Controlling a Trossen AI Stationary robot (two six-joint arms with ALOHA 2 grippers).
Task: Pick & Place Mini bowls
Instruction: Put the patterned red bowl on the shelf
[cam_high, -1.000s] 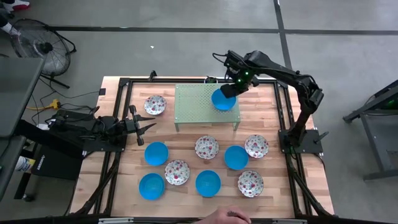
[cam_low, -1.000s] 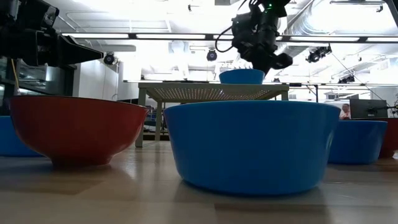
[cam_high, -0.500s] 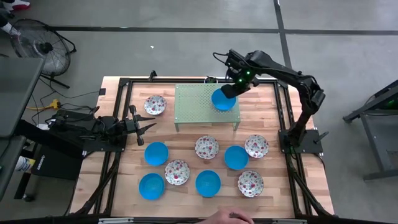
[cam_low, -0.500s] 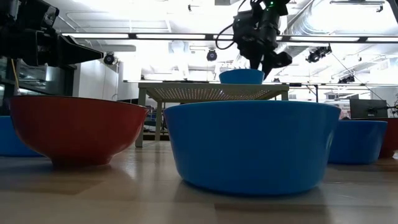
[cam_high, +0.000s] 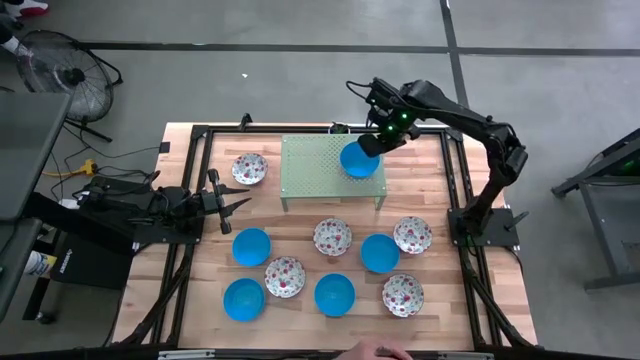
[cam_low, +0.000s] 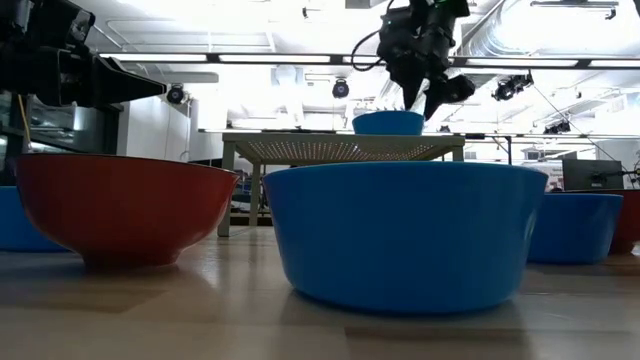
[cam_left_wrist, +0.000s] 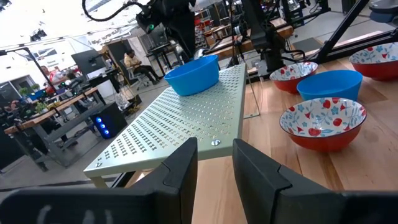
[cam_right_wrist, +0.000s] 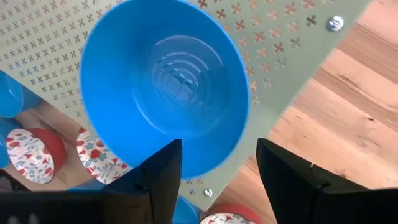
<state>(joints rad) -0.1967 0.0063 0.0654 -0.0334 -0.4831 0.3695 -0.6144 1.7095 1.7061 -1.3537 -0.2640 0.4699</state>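
A blue mini bowl (cam_high: 358, 160) (cam_right_wrist: 165, 87) stands on its base on the right part of the green perforated stand (cam_high: 320, 165). My right gripper (cam_low: 424, 104) (cam_right_wrist: 217, 155) hangs open just above the bowl's far-right rim, pointing steeply down, with one finger over the bowl and one beyond its rim. My left gripper (cam_left_wrist: 214, 168) waits level at the table's left side, open, with nothing between its fingers. Several blue and floral mini bowls (cam_high: 332, 237) stand on the table nearer the front, and one floral bowl (cam_high: 250, 168) stands left of the stand.
In front of the stand, blue bowls (cam_high: 251, 246) (cam_high: 380, 253) (cam_high: 334, 294) and floral bowls (cam_high: 412, 235) (cam_high: 285, 276) (cam_high: 402, 295) stand spaced apart on the wooden table (cam_high: 420, 190). A person's hand (cam_high: 375, 352) shows at the near edge. The stand's left part is bare.
My right gripper has opened and let go of the blue bowl's rim, then risen a little above it. The bowl stays where it was on the stand.
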